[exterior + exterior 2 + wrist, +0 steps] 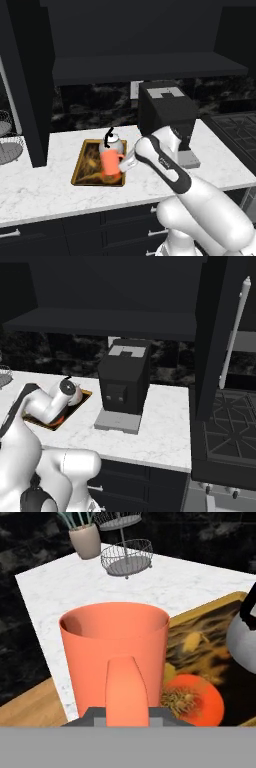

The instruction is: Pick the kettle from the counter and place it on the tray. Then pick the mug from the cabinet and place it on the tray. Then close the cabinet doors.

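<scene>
- Marble counter [45, 185] runs under a black cabinet [150, 30] with its doors swung open; one door [30, 85] stands at the left of the left base view, another door [215, 336] with a silver bar handle [234, 331] at the right of the right base view.
- Gripper [127, 716] is closed on the mug's [114, 657] handle, which rises between the two dark tips in the hand view; the mug is upright with its open mouth showing.
- From the left base view the gripper [126, 162] meets the mug [111, 163] from the right, over the tray [82, 165], with the kettle [111, 145] just behind the mug.
- Whether the mug's base touches the tray cannot be told.
- Hand view shows the tray's orange round mark [195, 699] just beside the mug, the kettle's [244, 639] white body at the right edge, and a wire basket [126, 558] and a plant pot [86, 539] far down the counter.
- Right base view hides the mug behind the arm; a corner of the tray [75, 406] shows past the wrist.
- Black boxy machine [165, 115] stands right of the tray, and a stove [225, 421] lies beyond the counter's end.
</scene>
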### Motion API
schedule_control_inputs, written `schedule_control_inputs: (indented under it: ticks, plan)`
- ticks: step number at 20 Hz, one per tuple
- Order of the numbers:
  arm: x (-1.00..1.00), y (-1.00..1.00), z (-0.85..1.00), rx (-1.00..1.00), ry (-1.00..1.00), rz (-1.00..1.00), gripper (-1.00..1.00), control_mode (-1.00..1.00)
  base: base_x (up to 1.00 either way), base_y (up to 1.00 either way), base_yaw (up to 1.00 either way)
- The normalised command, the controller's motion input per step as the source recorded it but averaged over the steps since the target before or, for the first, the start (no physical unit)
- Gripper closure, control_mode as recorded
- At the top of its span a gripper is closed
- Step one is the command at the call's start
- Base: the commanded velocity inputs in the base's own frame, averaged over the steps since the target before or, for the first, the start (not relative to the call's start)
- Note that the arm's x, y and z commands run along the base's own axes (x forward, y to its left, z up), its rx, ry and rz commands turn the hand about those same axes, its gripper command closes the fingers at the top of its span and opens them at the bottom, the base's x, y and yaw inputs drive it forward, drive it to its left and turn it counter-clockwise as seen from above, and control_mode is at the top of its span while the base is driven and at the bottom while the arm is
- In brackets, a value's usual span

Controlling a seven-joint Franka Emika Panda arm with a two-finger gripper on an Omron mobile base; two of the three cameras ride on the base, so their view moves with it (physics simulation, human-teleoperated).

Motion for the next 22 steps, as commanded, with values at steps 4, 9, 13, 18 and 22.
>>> schedule_control_inputs:
  ticks: [4,9,13,18,22]
  plan:
    - [0.38,0.19,-0.27,-0.08,0.08,0.04,1.0,-1.0,0.0,0.0,0.0]
    - [0.35,0.2,-0.33,-0.06,0.07,0.03,1.0,-1.0,0.0,0.0,0.0]
    - [0.38,0.25,-0.31,-0.01,0.0,0.01,1.0,-1.0,0.0,0.0,0.0]
    - [0.28,0.18,-0.4,0.0,0.0,0.0,1.0,-1.0,0.0,0.0,0.0]
    - [0.24,0.1,-0.4,0.0,-0.01,0.02,1.0,-1.0,0.0,0.0,0.0]
